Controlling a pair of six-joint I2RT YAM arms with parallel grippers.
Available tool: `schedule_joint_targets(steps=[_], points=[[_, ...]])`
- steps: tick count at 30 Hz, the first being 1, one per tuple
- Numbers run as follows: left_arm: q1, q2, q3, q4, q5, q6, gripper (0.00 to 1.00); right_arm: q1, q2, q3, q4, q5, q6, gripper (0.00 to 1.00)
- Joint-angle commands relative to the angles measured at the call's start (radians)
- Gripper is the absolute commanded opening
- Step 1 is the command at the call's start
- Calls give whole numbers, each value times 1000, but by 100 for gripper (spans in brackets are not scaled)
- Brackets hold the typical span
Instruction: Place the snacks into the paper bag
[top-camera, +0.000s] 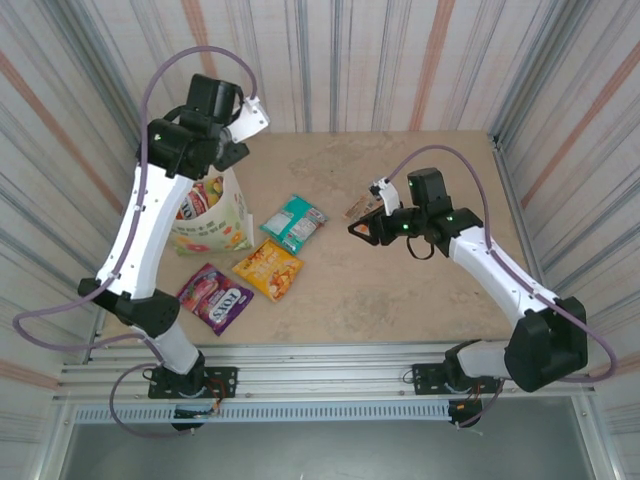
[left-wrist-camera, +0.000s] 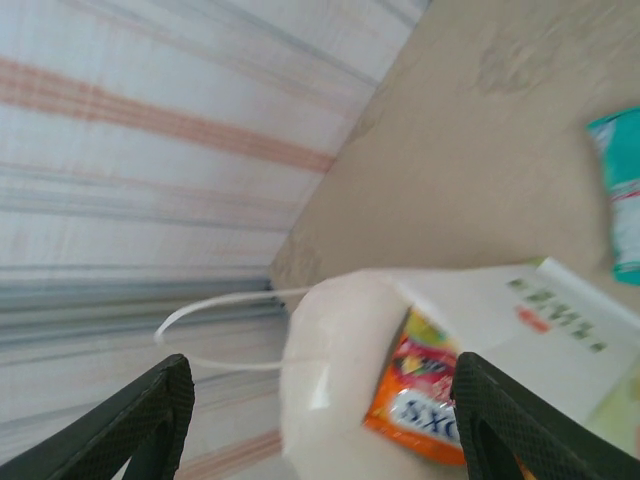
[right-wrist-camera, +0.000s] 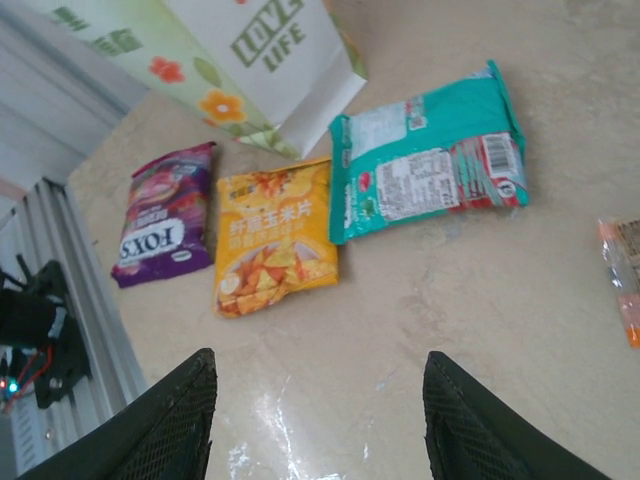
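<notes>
Left claw (left-wrist-camera: 320, 365) and right claw (right-wrist-camera: 318, 360) both gape empty; the limp paper bag (left-wrist-camera: 560, 310) could topple if the teal snack (right-wrist-camera: 430, 160) strikes its rim.

We log colours only, all placed rel. to the paper bag (right-wrist-camera: 300, 90).
- Bag: white, green lettering, orange flowers w/ green leaves along btm edge.
- Inside bag: orange-red packet (left-wrist-camera: 420, 405), blue-white label.
- Just beside bag: yellow-orange packet (right-wrist-camera: 272, 237), golden chip pic; teal packet (right-wrist-camera: 430, 155), white label panel, red patch.
- Farther from bag: purple packet (right-wrist-camera: 165, 228), white lettering.
- Under bag: table (top-camera: 380, 290), mottled tan.
- Behind bag: walls (top-camera: 400, 60), grey-white stripes w/ salmon bands.
</notes>
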Motion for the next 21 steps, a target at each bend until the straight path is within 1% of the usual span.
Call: schedule_joint_targets(steps=[1,5,7,9,11,13,16,18,21], points=[[-56,56,13,-34,67,-121,71,-10,51,61,-50,86,152,57],[-121,113,13,-27,115,-217,70,-63,133,117,-117,130,308,57],[-143,136,14,-17,169,-278,70,-94,174,137,-140,164,398,56],[-172,158,5,4,228,-331,70,-129,220,143,-131,144,475,54],[-202,183,1,25,264,-386,69,-150,262,139,-105,139,520,53],[-228,211,-5,43,293,-412,68,-167,304,142,-77,139,548,52],[-262,265,-11,82,290,-456,67,-185,365,144,-26,133,580,52],[-272,306,-8,103,325,-510,66,-200,405,150,5,127,598,51],[-278,369,-3,141,370,-605,61,-220,463,161,50,115,624,51]])
